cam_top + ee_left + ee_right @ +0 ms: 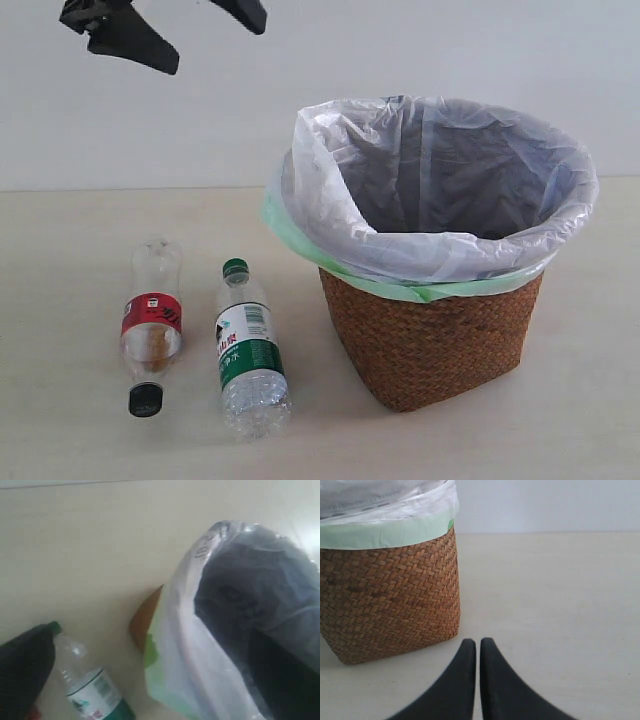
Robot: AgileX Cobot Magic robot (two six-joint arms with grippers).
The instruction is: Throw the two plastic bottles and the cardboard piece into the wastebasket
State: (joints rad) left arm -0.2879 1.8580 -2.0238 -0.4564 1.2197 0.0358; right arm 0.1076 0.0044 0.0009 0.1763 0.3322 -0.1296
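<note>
Two plastic bottles lie side by side on the table, left of the wastebasket. The red-label bottle (pixel 152 325) has its black cap nearest the front edge. The green-label bottle (pixel 248 352) (pixel 90 685) points its green cap away. The wicker wastebasket (pixel 430 345) (pixel 390 600) (pixel 142 617) stands upright with its white and green bags (pixel 440 180) folded over the rim. My left gripper (pixel 212 42) (pixel 150 635) hangs open high above the table, left of the basket rim, holding nothing. My right gripper (pixel 478 643) is shut and empty, low over the table beside the basket. No cardboard piece is visible.
Pale table surface (pixel 70 420) runs around the bottles and basket, and a white wall (pixel 300 60) stands behind. Bare table (pixel 560 605) lies to one side of the right gripper.
</note>
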